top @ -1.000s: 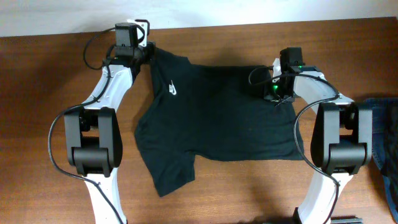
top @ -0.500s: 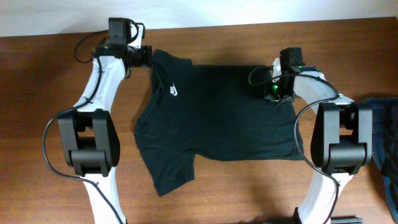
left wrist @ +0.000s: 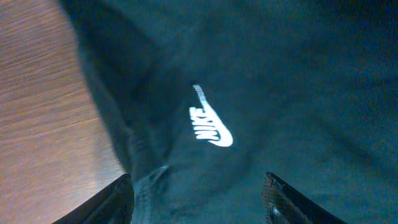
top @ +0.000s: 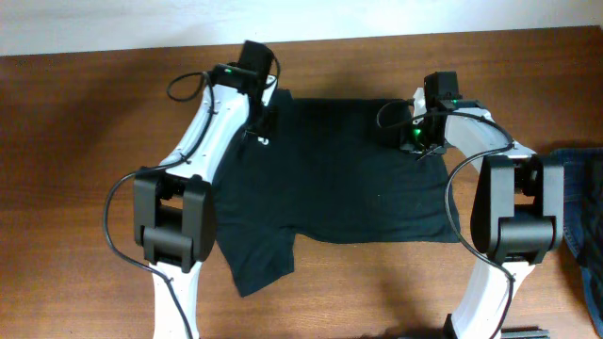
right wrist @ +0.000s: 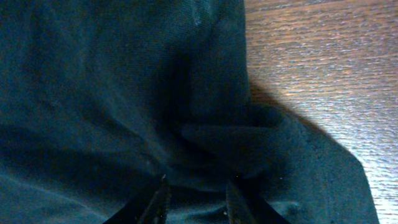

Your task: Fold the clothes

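Observation:
The black T-shirt (top: 349,179) lies spread on the brown table, one sleeve (top: 259,264) reaching toward the front left. My left gripper (top: 261,121) hovers over its upper left part, just above the white swoosh logo (left wrist: 210,126). That left gripper (left wrist: 202,202) is open, its dark fingertips (left wrist: 118,199) wide apart with only flat fabric below. My right gripper (top: 417,141) sits at the shirt's upper right corner. In the right wrist view the right gripper (right wrist: 198,202) is partly open around a bunched fold of the T-shirt (right wrist: 211,137), with creases running into the jaws.
A blue denim garment (top: 579,217) lies at the table's right edge, beside the right arm's base (top: 513,221). The left arm's base (top: 174,221) stands at the shirt's left side. Bare wood (left wrist: 43,112) shows left of the shirt, and the white wall runs along the back.
My left gripper opened, let go of the shirt's upper left edge and swung right from the back left corner to above the logo. The right arm has not moved.

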Controlling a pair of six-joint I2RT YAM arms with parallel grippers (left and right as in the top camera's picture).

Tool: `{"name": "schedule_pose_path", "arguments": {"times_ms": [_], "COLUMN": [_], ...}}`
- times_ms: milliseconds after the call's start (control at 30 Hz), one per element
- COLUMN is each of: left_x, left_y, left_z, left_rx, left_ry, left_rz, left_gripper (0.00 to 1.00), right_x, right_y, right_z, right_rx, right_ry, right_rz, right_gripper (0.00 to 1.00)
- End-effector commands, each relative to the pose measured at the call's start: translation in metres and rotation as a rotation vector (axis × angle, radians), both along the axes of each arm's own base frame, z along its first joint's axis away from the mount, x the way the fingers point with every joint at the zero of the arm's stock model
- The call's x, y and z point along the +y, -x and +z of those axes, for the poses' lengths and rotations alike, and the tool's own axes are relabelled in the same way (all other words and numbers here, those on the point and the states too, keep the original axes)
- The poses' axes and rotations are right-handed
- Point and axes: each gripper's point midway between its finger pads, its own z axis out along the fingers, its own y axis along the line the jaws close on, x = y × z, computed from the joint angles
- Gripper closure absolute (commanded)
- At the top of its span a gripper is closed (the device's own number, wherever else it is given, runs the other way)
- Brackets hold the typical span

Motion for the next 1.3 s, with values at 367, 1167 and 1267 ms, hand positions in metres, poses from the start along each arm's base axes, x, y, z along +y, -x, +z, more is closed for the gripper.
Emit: {"name": "schedule_pose_path", "arguments": {"times_ms": [367, 1167, 1267], "left_x": [0.036, 0.161, 0.179], "left_y": [-0.011, -0.029, -0.03], "left_z": [-0.04, -0.044, -0.041], "left_rx": [0.005, 0.002, -0.002], "left_ry": [-0.153, -0.194, -0.191], "left_rz": [0.134, 0.379, 0.416], "left_gripper": [0.35, 0.45, 0.46], "right_x": [-0.002, -0.002, -0.002], "right_y": [0.008, 0.008, 0.008], "right_z": [-0.01, -0.01, -0.01], "right_rx": [0.029, 0.029, 0.03], "right_ry": [0.027, 0.027, 0.027], "right_rz": [0.0, 0.0, 0.0], "right_gripper": [0.64, 0.6, 0.54]}}
